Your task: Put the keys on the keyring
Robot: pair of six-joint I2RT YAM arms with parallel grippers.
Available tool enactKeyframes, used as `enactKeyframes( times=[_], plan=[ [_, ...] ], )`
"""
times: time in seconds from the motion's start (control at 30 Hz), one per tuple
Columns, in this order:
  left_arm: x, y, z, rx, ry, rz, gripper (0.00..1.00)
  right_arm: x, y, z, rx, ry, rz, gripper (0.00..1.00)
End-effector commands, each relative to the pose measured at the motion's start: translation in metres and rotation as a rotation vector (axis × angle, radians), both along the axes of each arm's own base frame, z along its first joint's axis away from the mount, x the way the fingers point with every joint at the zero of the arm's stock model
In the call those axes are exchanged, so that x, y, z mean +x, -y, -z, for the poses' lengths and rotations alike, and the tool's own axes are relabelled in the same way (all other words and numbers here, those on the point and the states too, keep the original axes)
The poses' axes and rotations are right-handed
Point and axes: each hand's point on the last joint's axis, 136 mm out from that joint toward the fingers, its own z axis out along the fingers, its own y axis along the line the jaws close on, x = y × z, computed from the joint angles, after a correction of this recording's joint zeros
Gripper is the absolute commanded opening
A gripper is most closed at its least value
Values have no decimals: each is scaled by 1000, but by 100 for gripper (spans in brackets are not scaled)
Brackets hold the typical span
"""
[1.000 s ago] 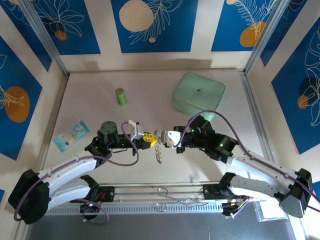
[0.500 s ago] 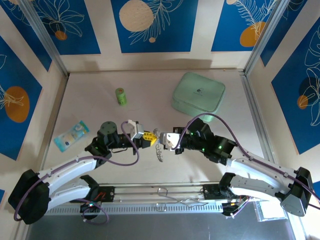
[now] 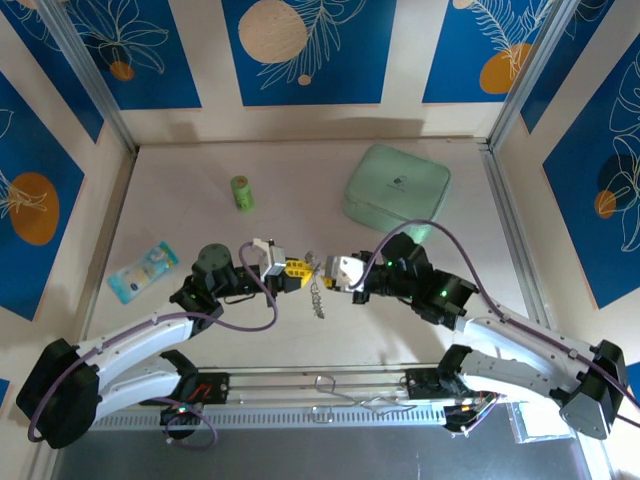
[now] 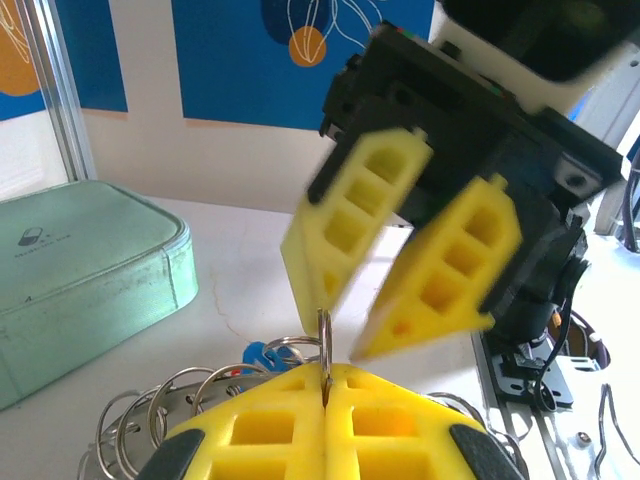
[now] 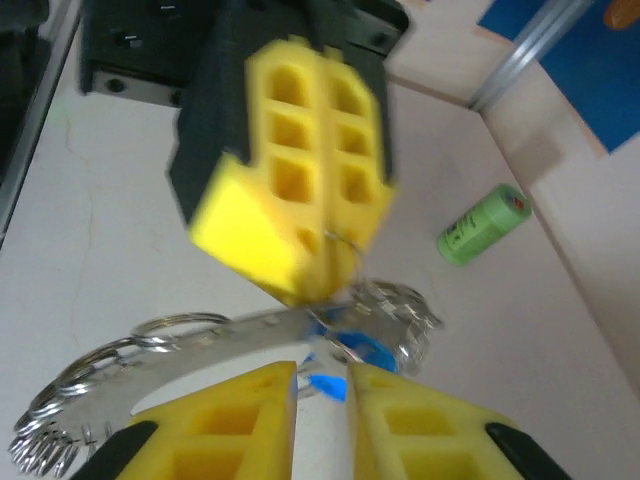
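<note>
In the top view the light falls bright and even from above. Everything is sharp, with a soft shadow band along the far edge of the table. From my left wrist, my right gripper smears with motion blur, and daylight glares white at the right edge. From my right wrist, my left gripper blurs too, and the green cylinder looks soft.

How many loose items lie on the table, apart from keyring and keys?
3: a green cylinder at back left, a mint case at back right, a blue packet at far left. Others may be hidden.
</note>
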Motion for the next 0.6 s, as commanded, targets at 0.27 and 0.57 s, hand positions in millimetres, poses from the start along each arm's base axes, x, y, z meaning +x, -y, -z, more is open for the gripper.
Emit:
enactKeyframes(
  times=[0.27, 0.57],
  plan=[
    [-17, 0, -16, -38, 143, 78, 0, -36, -6, -23, 143, -339, -233, 34],
    [-21, 1, -17, -43, 156, 105, 0, -23, -10, -22, 156, -317, -182, 32]
  ],
)
